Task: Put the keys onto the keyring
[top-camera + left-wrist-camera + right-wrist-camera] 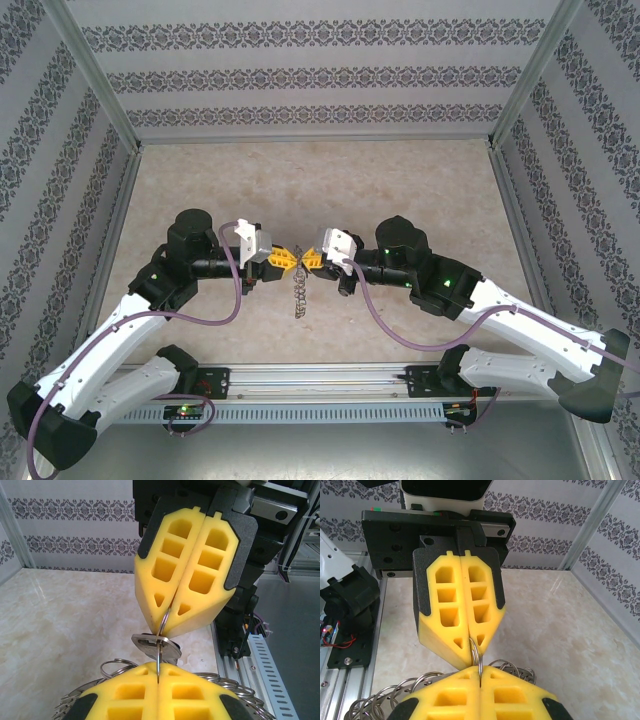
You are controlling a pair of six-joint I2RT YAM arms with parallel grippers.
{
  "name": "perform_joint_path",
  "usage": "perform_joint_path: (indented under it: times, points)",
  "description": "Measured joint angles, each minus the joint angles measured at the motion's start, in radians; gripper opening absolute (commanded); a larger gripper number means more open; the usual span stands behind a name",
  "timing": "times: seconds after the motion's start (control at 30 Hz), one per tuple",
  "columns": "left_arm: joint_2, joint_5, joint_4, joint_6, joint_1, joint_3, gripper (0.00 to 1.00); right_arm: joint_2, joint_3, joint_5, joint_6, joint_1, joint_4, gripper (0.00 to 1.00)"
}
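**Top external view.** The left claw and right claw meet tip to tip above the middle of the desk, both closed. The keys form a thin silver string directly beneath the meeting point, running toward the near edge. Whether they hang free or rest on the desk cannot be told. Holding from two opposite sides presumably steadies the ring so that it cannot swing or turn.

**Left wrist view.** The left claw, at the bottom edge, is shut on the thin wire of the keyring. The right claw pinches the same wire from above. One key sits flat between the two sets of tips, and the wire appears to pass through its head. Wire loops and further keys spread out below the left fingers.

**Right wrist view.** The right claw grips the keyring at the bottom, and the left claw clamps it from the opposite side. More wire loops fan out beneath. Judged from this, the key is threaded or nearly so. The two-point grip probably serves to spread or rotate the coil.
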Motion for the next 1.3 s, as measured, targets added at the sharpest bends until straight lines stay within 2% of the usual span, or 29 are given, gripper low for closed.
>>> perform_joint_path:
  times: [0.9,1.3]
  points:
    - [-0.005,0.000,-0.002,0.007,0.000,0.000,0.00,-0.009,0.000,-0.012,0.005,-0.014,0.011,0.00]
    - [-0.005,-0.003,-0.002,0.007,0.000,0.000,0.00,0.007,0.000,-0.069,0.008,-0.014,0.010,0.00]
